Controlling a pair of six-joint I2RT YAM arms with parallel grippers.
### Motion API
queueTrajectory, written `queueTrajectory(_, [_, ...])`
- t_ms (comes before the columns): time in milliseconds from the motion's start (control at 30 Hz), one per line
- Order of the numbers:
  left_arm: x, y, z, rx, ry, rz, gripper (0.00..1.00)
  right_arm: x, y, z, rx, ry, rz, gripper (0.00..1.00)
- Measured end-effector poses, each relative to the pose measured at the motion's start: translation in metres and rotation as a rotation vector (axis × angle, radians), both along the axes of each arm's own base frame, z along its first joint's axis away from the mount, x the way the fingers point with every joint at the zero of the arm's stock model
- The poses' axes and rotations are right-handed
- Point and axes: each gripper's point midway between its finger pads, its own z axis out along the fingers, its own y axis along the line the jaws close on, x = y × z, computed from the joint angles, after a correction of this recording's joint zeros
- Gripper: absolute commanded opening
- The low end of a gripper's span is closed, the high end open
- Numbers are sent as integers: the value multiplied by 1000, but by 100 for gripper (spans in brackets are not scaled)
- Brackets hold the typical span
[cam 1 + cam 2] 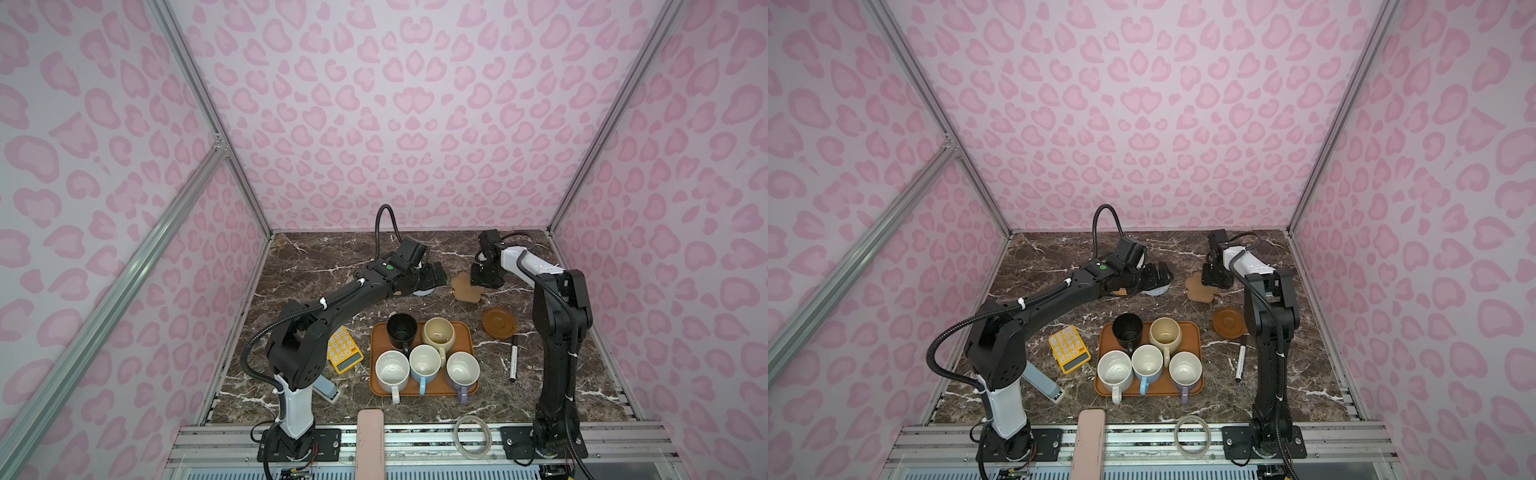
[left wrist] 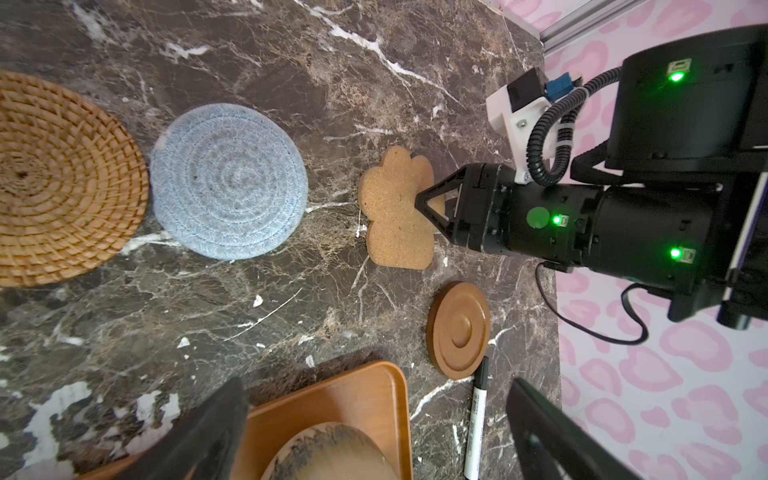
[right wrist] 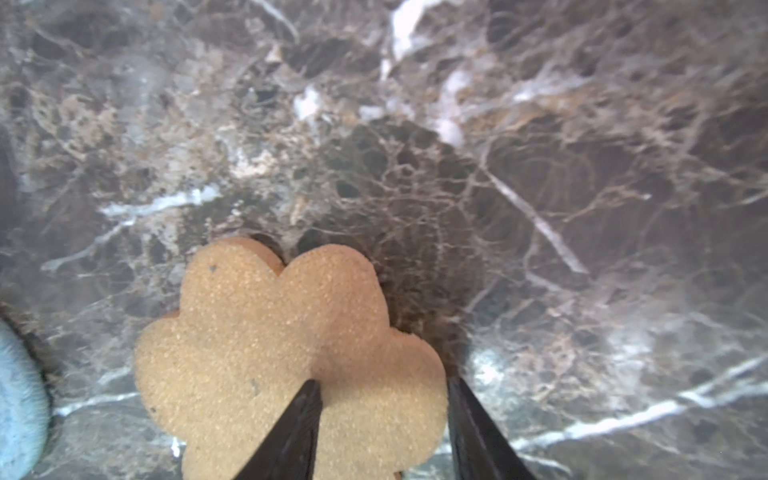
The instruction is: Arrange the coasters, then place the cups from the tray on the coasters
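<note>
Five cups stand on the orange-brown tray (image 1: 464, 337): black (image 1: 401, 328), cream-yellow (image 1: 438, 332), white (image 1: 392, 371), blue-sided (image 1: 424, 363) and lavender-sided (image 1: 462, 370). At the back right, my right gripper (image 3: 381, 380) is shut across one lobe of the brown flower-shaped coaster (image 3: 266, 353). The dark-brown disc coaster (image 1: 498, 322) lies nearer, beside the tray. My left gripper (image 1: 432, 278) hovers wide open at the back middle, holding nothing. It hides most of the light-blue coaster (image 2: 228, 180) and the tan rattan coaster (image 2: 54, 178) in both top views.
A yellow calculator (image 1: 344, 349) lies left of the tray and a marker pen (image 1: 514, 357) right of it. A grey-blue device (image 1: 326, 390) sits by the left arm's base. A clear ring (image 1: 473, 436) and a pink bar (image 1: 369, 444) rest on the front rail.
</note>
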Motion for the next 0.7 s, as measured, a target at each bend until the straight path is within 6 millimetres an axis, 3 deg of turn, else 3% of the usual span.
queueTrajectory(300, [-3, 7, -3, 6, 8, 8, 99, 1, 12, 1, 11, -7, -60, 47])
queueTrajectory(533, [-3, 10, 0, 2, 4, 11, 99, 4, 35, 1, 38, -9, -34, 47])
queueTrajectory(700, [-3, 12, 2, -5, -2, 17, 99, 5, 37, 1, 42, 0, -40, 47])
